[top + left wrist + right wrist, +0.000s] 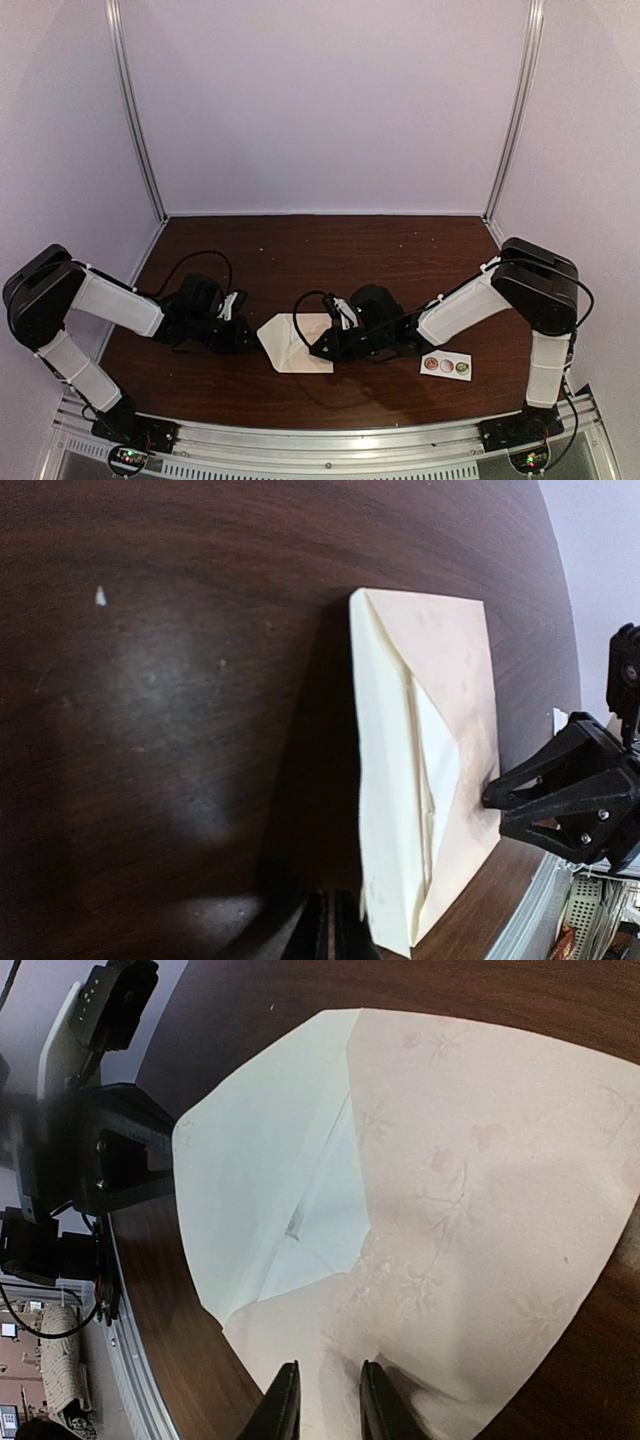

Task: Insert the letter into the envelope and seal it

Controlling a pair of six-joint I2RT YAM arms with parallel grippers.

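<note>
**Letter apparently in, flap fold coming next**

From above: shows the envelope [297, 343] flat on the dark table [330, 250], with its flap open and pointing at the left gripper [252, 335]. Puts the right gripper [320, 348] on the envelope's end opposite the flap. Shows a sticker strip [446, 365] well apart from the envelope, beyond the right arm.

Left wrist: shows the left gripper clenched just beside the edge of the envelope's flap; cannot tell whether nipping any paper. Shows a white sheet [438, 735], probably the letter, in the envelope's mouth.

Right wrist: shows the right fingers [285, 1405] slightly parted, tips pressing down on the envelope, apparently pinching nothing.

Judged: inserting done, sealing in hand. Next calls for lifting the flap, folding it over the envelope's body, then fetching a sticker. In the way: nothing on the flap's landing place. Risk of sliding or creasing with such thin paper.
</note>
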